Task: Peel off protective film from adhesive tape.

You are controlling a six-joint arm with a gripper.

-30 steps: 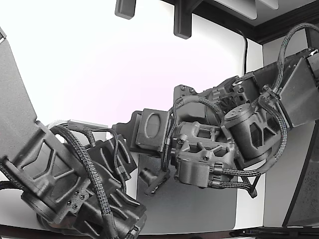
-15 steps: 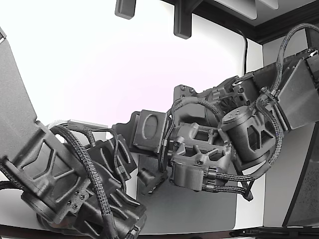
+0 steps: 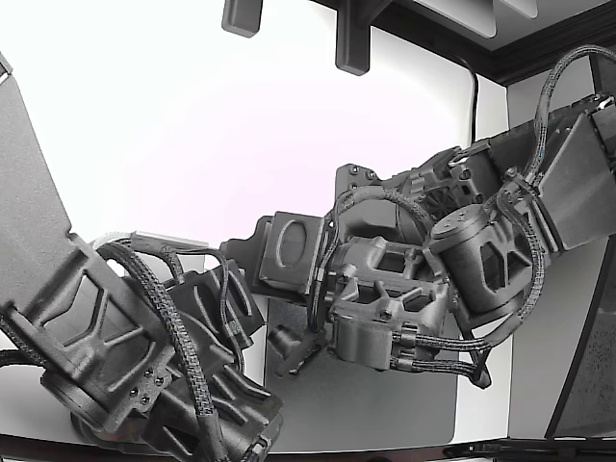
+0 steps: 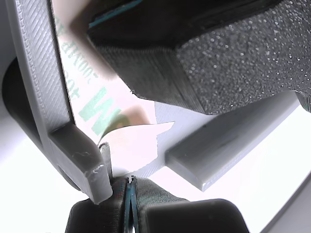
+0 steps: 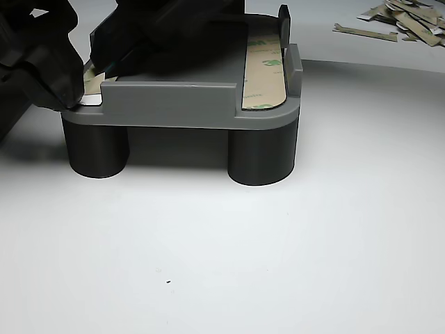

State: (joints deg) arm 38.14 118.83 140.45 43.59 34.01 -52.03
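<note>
My claw (image 5: 76, 83) is pinched shut on the lifted corner of the protective film (image 4: 133, 141), at one corner of the grey fixture (image 5: 174, 104) that stands on dark round legs on the white table (image 5: 278, 264). The film's white tab curls up off the green-lettered tape strip (image 4: 97, 104). A second taped strip (image 5: 265, 73) lies along the fixture's opposite side. Peeled scraps (image 5: 400, 17) lie well apart.

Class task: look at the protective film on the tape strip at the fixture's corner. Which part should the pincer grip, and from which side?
Grip the lifted corner of the protective film, probably from the fixture's open outer edge. That flap already curls off the printed tape, while the rest lies flat in the recess, offering no edge to pinch.
</note>
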